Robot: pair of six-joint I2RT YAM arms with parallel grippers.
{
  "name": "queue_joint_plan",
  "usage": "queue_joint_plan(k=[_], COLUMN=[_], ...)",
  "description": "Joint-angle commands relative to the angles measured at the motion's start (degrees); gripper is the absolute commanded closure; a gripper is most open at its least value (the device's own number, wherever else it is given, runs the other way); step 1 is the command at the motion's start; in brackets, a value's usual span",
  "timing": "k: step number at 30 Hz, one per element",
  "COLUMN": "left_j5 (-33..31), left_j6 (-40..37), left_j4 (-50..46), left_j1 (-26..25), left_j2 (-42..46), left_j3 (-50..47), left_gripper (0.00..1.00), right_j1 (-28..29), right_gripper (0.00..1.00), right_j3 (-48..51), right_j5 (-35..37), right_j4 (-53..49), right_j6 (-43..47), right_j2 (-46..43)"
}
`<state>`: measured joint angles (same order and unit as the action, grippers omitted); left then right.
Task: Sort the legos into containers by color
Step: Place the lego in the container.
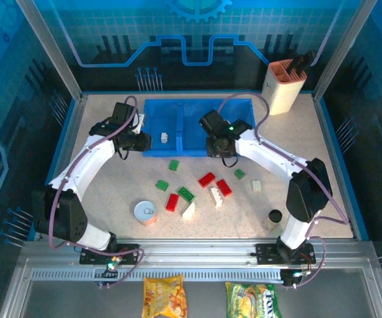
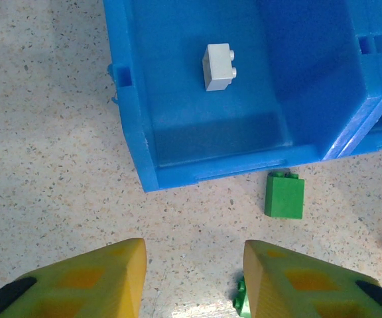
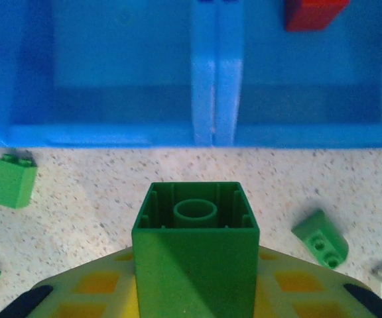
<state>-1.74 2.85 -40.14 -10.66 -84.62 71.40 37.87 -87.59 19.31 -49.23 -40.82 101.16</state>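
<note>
In the right gripper (image 1: 219, 147), pinched tight between its yellow fingers (image 3: 91, 285): a green plastic lego brick (image 3: 195, 245), hollow side showing. Hangs over the speckled surface (image 3: 98, 192), just in front of the near wall of the low blue plastic tray (image 3: 111, 136). Inside the tray, right of a middle wall, a red lego brick (image 3: 314, 13). On the surface close by, a second green brick (image 3: 10, 180) to the left and a green sloped piece (image 3: 320, 238) to the right.

Left gripper (image 2: 194, 278) open a little, with nothing between its fingers. Hovers over the surface near the tray's front left corner. In the left box of the tray, a small white lego brick (image 1: 165, 138), lying alone.

More red, green and white bricks spread on the surface in front of the tray, between the two arms. Near them, a round tin can (image 1: 145, 212) and a small black-capped bottle (image 1: 274, 216).
</note>
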Motion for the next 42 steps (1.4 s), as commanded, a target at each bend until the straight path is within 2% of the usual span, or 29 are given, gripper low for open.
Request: queue_joint_plan(k=[1, 22, 27, 42], left_j5=[-0.4, -0.5, -0.4, -0.2], left_j6=[0.6, 1.2, 1.3, 1.4], left_j4=[0.2, 0.7, 0.6, 0.6], left_j1=[0.4, 0.4, 0.4, 0.4], left_j2=[0.6, 0.8, 0.7, 0.8], left_j3=[-0.1, -0.3, -0.3, -0.4], left_gripper=[0.57, 0.56, 0.56, 0.56], right_j1=[0.7, -3.6, -4.6, -5.7], right_gripper=[0.63, 0.63, 0.63, 0.62], right_j3=[-4.9, -36.1, -41.6, -43.8], right_j5=[0.6, -2.1, -1.4, -4.6], right_j4=[-0.2, -1.2, -2.4, -1.6], right_j6=[2.4, 4.5, 4.5, 4.0], right_j2=[4.3, 34.6, 39.3, 44.8])
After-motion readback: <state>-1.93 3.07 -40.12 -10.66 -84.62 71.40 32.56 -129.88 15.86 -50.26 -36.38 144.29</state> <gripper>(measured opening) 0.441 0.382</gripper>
